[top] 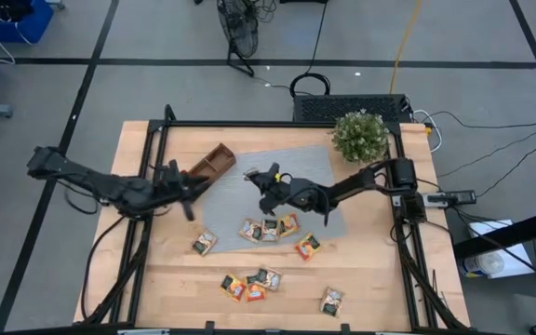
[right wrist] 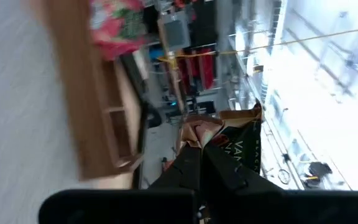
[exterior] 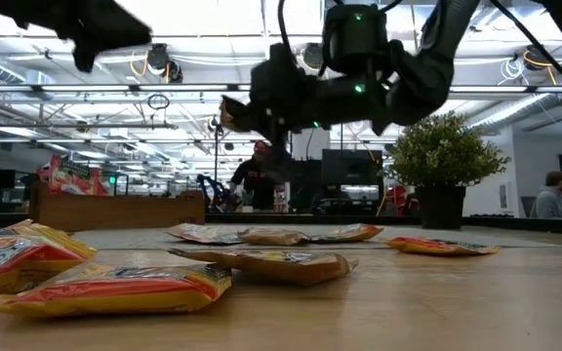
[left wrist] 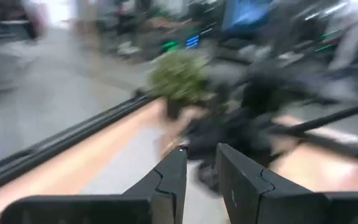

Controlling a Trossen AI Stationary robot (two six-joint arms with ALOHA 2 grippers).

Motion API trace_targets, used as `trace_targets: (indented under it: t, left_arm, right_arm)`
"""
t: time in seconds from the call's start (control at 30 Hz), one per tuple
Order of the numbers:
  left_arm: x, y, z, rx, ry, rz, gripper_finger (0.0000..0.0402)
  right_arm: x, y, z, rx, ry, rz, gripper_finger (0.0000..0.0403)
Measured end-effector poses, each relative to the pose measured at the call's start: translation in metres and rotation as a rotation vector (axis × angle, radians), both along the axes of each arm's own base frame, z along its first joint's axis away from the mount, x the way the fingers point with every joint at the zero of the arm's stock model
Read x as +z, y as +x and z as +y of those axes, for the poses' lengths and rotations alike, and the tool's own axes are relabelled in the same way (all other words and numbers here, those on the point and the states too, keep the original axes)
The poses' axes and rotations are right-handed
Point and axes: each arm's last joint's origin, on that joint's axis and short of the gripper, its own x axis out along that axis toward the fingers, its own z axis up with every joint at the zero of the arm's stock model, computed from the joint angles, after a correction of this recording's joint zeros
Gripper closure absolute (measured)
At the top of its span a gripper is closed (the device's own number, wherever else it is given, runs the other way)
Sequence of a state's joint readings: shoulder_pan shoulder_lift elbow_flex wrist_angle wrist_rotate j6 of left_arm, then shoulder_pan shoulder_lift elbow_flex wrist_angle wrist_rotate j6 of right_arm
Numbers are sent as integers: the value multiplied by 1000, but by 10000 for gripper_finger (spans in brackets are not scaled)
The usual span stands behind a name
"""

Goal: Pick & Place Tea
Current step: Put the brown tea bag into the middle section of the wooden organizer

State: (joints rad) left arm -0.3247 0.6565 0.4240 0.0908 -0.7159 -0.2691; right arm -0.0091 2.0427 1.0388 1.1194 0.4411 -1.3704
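Note:
My right gripper (top: 255, 177) hangs over the grey woven mat (top: 296, 172), shut on one dark tea sachet (right wrist: 232, 134), next to the brown wooden tray (top: 214, 160). The tray rests at the mat's far left corner. Something red (exterior: 69, 177) shows above its rim in the low view. Several other tea sachets lie flat on the table: three in a row (top: 269, 229) at the mat's near edge, single ones (top: 204, 242) (top: 307, 246) (top: 331, 300), and a cluster (top: 249, 284) nearer the front. My left gripper (top: 196, 189) hovers just left of the mat, its fingers (left wrist: 173, 174) a little apart with nothing between them. My right gripper pinches the sachet by one edge (right wrist: 211, 138) between its two fingers. The fingers lie about level and point toward the table's left, at the tray. Most of the sachet sticks out past the fingertips. It is lifted clear (exterior: 230, 110), well above the mat.
A potted plant (top: 359, 135) stands at the far right corner. A black metal frame (top: 249, 124) runs along the table's far and side edges. Bare wood (top: 389, 270) lies at the near right.

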Motion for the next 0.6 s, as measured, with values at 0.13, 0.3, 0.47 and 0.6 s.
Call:
trace_targets:
  t: [0.13, 0.3, 0.47, 0.6]
  left_arm:
    - [-20, 26, 15, 136, -69, 75, 309]
    - [-39, 56, 33, 117, -112, 106, 308]
    - [-49, 75, 36, 16, 22, 130, 268]
    - [-50, 78, 35, 20, 102, 154, 202]
  right_arm:
    - [6, 5, 0, 1, 22, -29, 403]
    - [9, 7, 0, 49, 48, -50, 403]
    - [7, 7, 0, 48, 70, -43, 403]
    - [6, 7, 0, 31, 91, -44, 403]
